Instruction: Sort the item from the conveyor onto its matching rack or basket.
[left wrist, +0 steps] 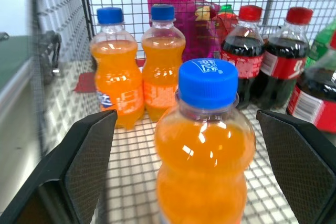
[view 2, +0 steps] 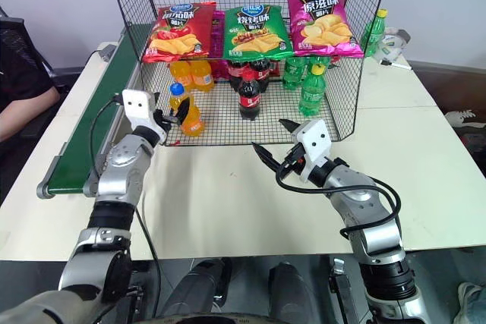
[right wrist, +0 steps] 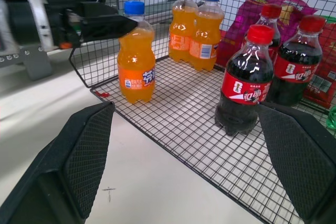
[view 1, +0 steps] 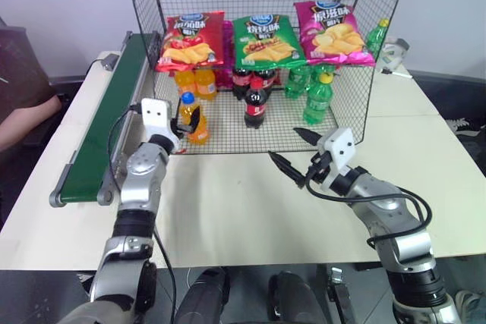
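Note:
The item, a small orange soda bottle (view 1: 194, 121) with a blue cap, stands upright on the bottom tier of the black wire rack (view 1: 357, 104), at its front left corner. My left gripper (left wrist: 186, 116) is open, with one finger on each side of the bottle (left wrist: 205, 150) and neither touching it. One of its fingers (right wrist: 105, 24) shows beside the bottle's cap in the right wrist view. My right gripper (view 1: 285, 146) hovers open and empty above the table in front of the rack. The dark-green conveyor (view 1: 114, 111) runs along the left of the rack.
Inside the rack stand two more orange bottles (view 1: 195, 81), cola bottles (view 1: 256, 100) and green bottles (view 1: 317, 98), with chip bags (view 1: 266, 39) hanging above them. A person's arm (view 1: 23, 115) rests left of the conveyor. A green bottle (view 1: 377, 36) stands outside the rack's right wall.

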{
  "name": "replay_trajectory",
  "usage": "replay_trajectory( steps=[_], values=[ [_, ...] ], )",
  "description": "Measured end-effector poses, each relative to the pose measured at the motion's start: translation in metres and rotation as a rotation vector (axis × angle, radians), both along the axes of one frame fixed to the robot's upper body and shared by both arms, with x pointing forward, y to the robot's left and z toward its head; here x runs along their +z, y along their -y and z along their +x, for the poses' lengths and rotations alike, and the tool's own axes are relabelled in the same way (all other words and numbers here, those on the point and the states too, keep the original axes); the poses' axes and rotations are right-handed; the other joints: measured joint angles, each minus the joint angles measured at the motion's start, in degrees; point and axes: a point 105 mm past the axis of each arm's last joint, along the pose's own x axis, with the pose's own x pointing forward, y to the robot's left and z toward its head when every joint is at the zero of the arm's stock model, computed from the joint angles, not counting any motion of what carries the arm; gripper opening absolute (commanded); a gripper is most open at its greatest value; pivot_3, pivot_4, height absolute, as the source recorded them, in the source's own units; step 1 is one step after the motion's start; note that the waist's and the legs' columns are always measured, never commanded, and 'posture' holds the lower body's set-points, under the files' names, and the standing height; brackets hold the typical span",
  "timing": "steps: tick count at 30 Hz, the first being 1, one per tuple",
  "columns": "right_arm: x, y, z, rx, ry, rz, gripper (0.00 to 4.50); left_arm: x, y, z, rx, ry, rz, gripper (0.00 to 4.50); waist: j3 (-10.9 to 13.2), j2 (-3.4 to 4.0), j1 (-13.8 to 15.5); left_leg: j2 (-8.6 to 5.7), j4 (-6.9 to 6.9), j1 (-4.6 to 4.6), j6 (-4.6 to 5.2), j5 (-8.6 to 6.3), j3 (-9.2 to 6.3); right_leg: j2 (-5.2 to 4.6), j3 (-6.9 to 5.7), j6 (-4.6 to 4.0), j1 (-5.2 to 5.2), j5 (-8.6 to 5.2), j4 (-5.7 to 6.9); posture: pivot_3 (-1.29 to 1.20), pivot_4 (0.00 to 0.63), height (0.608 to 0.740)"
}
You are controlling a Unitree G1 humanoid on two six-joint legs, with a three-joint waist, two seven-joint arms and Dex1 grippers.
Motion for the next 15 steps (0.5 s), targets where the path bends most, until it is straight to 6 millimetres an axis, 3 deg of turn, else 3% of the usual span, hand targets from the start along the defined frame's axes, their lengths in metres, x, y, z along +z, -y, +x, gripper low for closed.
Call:
replay_trajectory(
  steps=[6,12,15],
  values=[
    [0.005,0.017,0.0,-0.011,0.01,-0.035,4.5,0.003,-0.015,-0.037,-0.127,-0.091,0.093,4.45,0.0,0.05,0.0,0.03,-0.03,0.02,0.0,-0.01,0.0,-0.06,0.01,-0.02,0.01,-0.01,-0.01,0.0,0.15,0.74],
    [0.006,0.04,-0.005,0.029,-0.02,-0.091,4.5,0.009,-0.061,-0.073,-0.162,-0.215,0.188,4.45,0.0,0.11,0.0,0.07,-0.09,0.02,0.01,-0.02,0.0,-0.09,0.03,-0.21,-0.01,-0.11,-0.05,0.0,0.15,0.74],
    [0.003,0.043,-0.007,0.069,-0.048,-0.102,4.5,0.014,-0.068,-0.084,-0.178,-0.225,0.191,4.45,0.0,0.11,0.5,0.06,-0.07,0.03,0.01,-0.03,0.0,-0.12,0.07,-0.24,0.03,-0.13,-0.09,0.0,0.15,0.74]
  ],
)
